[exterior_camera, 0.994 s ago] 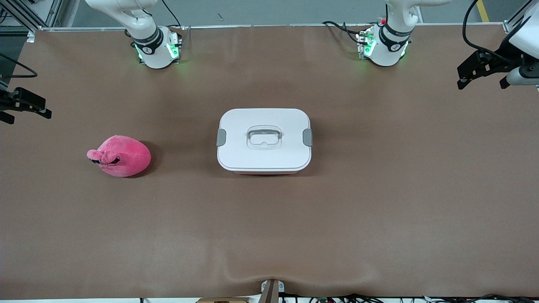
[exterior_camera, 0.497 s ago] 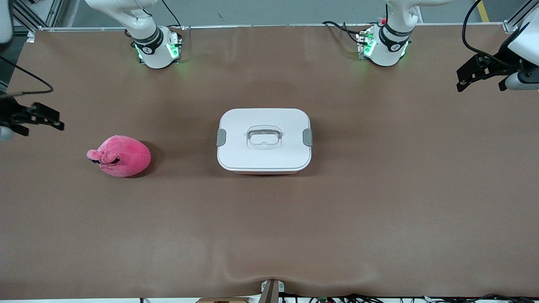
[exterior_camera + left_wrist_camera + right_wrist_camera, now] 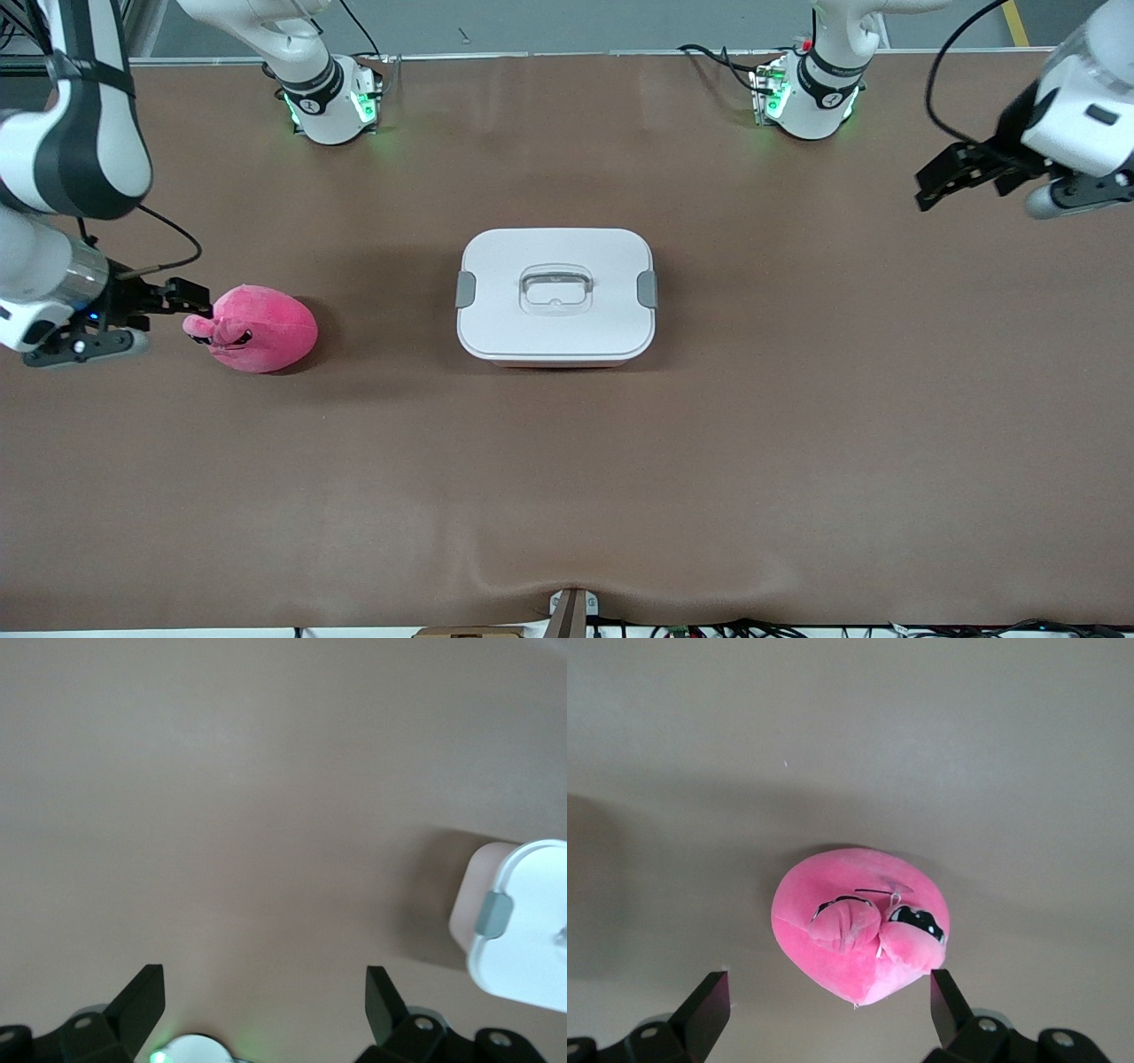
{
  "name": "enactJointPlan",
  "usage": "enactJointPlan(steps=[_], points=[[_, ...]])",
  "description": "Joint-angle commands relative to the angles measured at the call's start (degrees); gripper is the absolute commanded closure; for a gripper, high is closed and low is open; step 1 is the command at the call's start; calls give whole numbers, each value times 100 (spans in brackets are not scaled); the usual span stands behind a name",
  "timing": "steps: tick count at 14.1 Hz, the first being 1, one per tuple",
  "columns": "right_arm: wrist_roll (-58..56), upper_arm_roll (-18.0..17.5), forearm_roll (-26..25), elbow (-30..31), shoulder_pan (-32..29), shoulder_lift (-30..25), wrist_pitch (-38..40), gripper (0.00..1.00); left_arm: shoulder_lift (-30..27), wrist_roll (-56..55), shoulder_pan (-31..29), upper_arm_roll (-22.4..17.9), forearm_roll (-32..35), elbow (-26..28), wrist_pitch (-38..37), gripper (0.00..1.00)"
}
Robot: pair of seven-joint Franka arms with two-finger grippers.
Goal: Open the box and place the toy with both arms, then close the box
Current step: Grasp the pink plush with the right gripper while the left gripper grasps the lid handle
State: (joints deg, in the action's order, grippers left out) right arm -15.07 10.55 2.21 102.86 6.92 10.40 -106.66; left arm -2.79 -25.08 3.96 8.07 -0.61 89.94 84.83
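Observation:
The box (image 3: 555, 297) sits shut in the middle of the table, white lid on, with grey clips (image 3: 465, 290) at both ends and a clear handle (image 3: 555, 288). One end of it shows in the left wrist view (image 3: 523, 930). The pink plush toy (image 3: 257, 328) lies on the table toward the right arm's end, snout pointing away from the box. My right gripper (image 3: 182, 299) is open high above the toy's snout; in the right wrist view the toy (image 3: 859, 921) lies ahead of the open gripper (image 3: 830, 1014). My left gripper (image 3: 952, 182) is open and empty over bare table toward the left arm's end, also seen in its wrist view (image 3: 264, 997).
The brown table mat (image 3: 567, 487) is bare around the box and the toy. The two arm bases (image 3: 332, 106) (image 3: 808, 97) stand lit green along the table's edge farthest from the front camera.
My right arm has swung in from the table's end and come partway down, still well above the toy's snout. My left gripper has moved a little inward toward the box.

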Motion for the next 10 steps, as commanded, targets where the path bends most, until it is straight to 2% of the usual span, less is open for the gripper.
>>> enactJointPlan(steps=[1,7,10], points=[[-14,43,-1,164,125,85,-66,0,313,-1030,35,430,-168,-178,69,0],[-32,43,-1,200,63,401,-312,0,867,-4071,157,1652,-124,-231,745,0],[-40,43,-1,392,72,532,-346,0,1131,-5285,639,1750,-19,-231,1018,0]])
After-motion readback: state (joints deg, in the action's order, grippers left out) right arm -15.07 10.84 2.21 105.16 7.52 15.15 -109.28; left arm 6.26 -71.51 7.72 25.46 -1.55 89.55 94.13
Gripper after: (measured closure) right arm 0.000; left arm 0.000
